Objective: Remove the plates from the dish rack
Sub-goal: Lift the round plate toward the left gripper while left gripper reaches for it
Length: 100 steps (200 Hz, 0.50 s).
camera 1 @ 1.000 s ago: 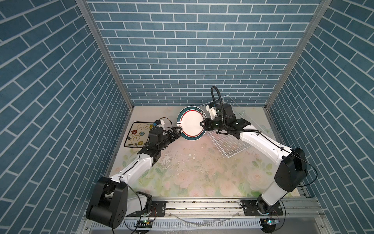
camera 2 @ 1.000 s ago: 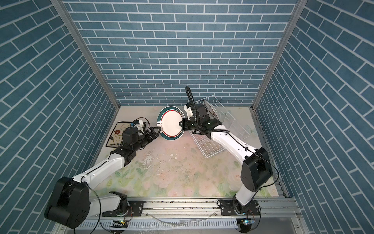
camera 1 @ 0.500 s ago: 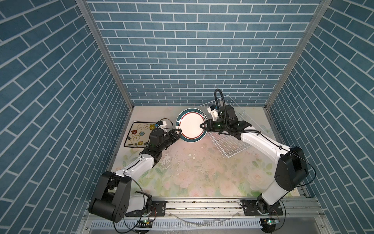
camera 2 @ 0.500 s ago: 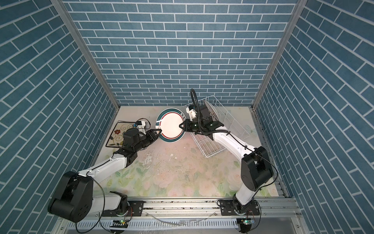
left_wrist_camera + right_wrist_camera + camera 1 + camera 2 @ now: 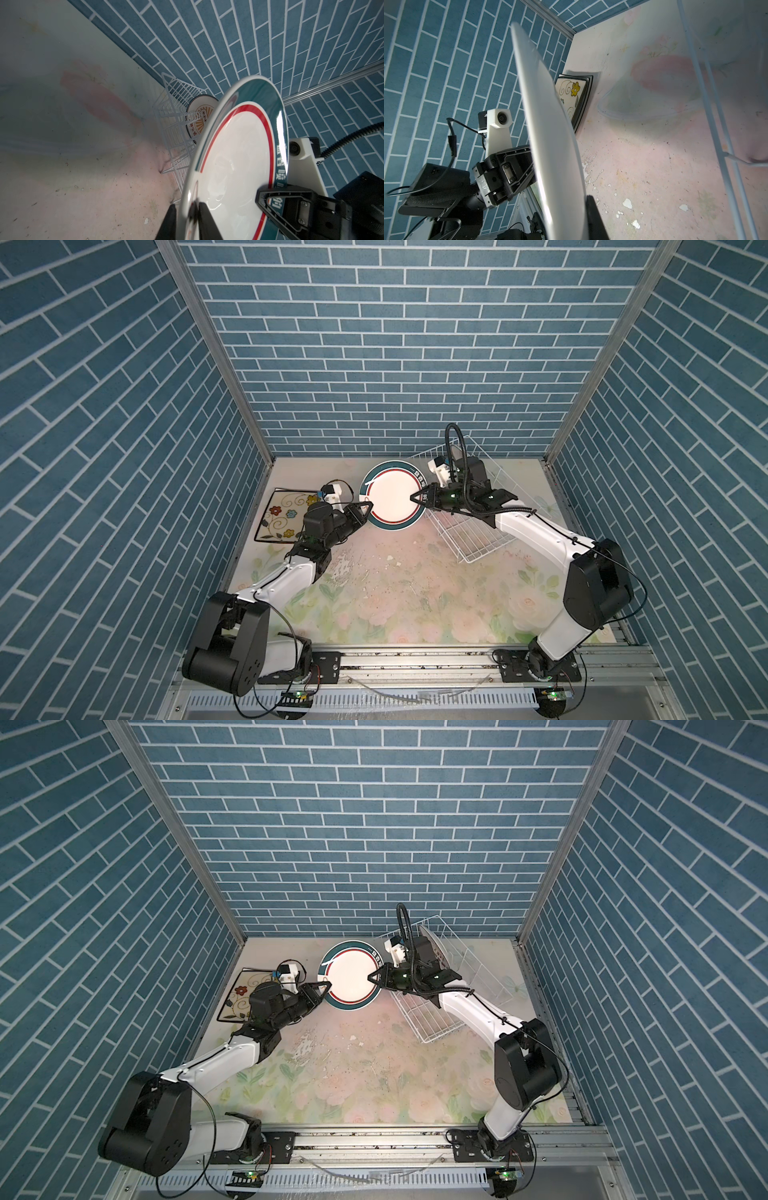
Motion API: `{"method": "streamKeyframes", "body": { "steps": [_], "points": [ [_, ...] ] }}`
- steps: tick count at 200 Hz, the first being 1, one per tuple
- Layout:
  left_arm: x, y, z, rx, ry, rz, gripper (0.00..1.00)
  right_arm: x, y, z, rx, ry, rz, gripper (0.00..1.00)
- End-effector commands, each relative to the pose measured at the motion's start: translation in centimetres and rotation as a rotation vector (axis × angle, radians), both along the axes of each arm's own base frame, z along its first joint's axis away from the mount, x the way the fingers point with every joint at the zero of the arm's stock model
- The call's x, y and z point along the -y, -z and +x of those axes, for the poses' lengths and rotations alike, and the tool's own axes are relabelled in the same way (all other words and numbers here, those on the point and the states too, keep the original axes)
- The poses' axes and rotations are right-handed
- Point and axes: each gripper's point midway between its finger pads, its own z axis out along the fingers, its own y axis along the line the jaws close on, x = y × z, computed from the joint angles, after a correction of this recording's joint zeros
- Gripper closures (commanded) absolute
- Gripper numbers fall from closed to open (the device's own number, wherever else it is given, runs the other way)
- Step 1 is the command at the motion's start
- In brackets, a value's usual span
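The round plate (image 5: 392,499) hangs in the air at the far middle of the scene, between the rack (image 5: 469,539) on its right and the square plates (image 5: 282,514) on its left. It is glossy and white, with a broad teal rim, a thin red ring and white lettering on the rim. In both top views its face tilts up toward the camera (image 5: 351,979).

The right claw (image 5: 415,497) is closed on the plate's right edge and the left claw (image 5: 366,506) on its left edge. The left wrist view shows what the top views do not: the left claw (image 5: 187,209) has a black finger on each face of the rim, pinching it. The right claw (image 5: 259,193) bites the opposite edge over the lettering. The right wrist view shows only the plate's plain matt-white back (image 5: 550,124), nearly edge-on, with the left claw (image 5: 519,162) behind it.

The rack is thin white wire, box-shaped and set askew at the far right. A sunburst plate (image 5: 200,116) stands upright among its prongs; a top view gives only its edge (image 5: 434,944), partly behind the right arm.

The square plates lie flat at the far left, cream with swirls and coloured flowers. The right wrist view shows several black rims stacked (image 5: 571,93).

The table (image 5: 395,572) has a pale floral print, chipped and speckled.
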Motion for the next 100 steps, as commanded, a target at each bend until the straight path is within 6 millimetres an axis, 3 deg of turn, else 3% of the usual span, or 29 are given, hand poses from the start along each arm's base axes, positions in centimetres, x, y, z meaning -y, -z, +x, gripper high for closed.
{"method": "streamKeyframes", "body": {
  "steps": [1,72,90,100],
  "points": [
    [-0.13,0.41,0.00,-0.004,0.012,-0.021,0.81,-1.33,-2.07,-0.96,0.003,-0.082,0.121,1.00],
    [-0.28,0.38,0.27,0.004,0.017,-0.073,1.00,-1.70,-1.26,-1.04,-0.037,-0.108,0.123,0.97],
    [-0.50,0.42,0.29,0.004,0.010,-0.078,1.00,-1.52,-1.19,-1.09,-0.039,-0.105,0.119,0.79],
    [-0.61,0.40,0.30,0.004,0.008,-0.079,1.00,-1.35,-1.12,-1.05,-0.043,-0.097,0.112,0.59]
  ]
}}
